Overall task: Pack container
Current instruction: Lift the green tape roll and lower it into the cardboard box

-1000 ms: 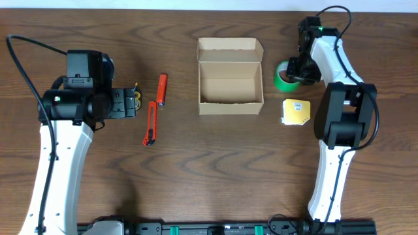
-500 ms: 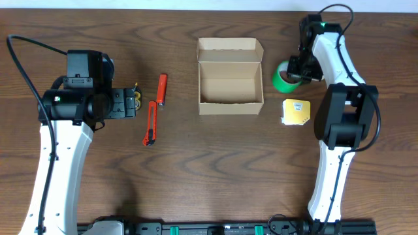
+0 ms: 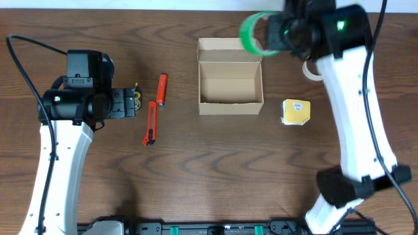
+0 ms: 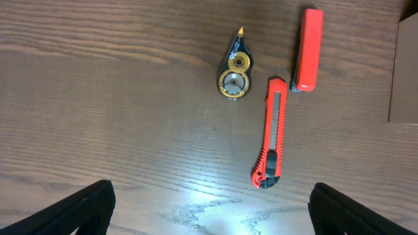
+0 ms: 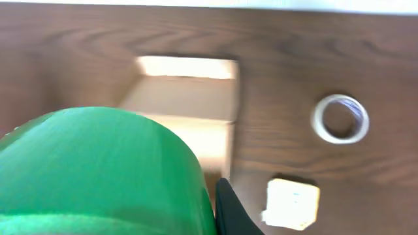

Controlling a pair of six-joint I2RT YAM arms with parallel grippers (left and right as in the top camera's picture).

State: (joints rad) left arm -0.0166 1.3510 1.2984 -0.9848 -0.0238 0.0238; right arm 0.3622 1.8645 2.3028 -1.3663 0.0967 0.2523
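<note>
Container near right jaws, clamped on green tape roll; left jaws apart.

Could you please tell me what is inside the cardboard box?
The container looks empty, its floor bare. The green tape roll, in the right gripper, hides only the lid's far corner.

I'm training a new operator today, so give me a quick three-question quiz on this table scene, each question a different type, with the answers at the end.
1. True or false: the cardboard box already has an item inside it.
2. What is the right gripper carrying? A) green tape roll B) orange utility knife C) yellow pad
3. Fill in: the left gripper is ___ (open or shut).

Key: 1 false, the box is empty. 2 A. 3 open.
</note>
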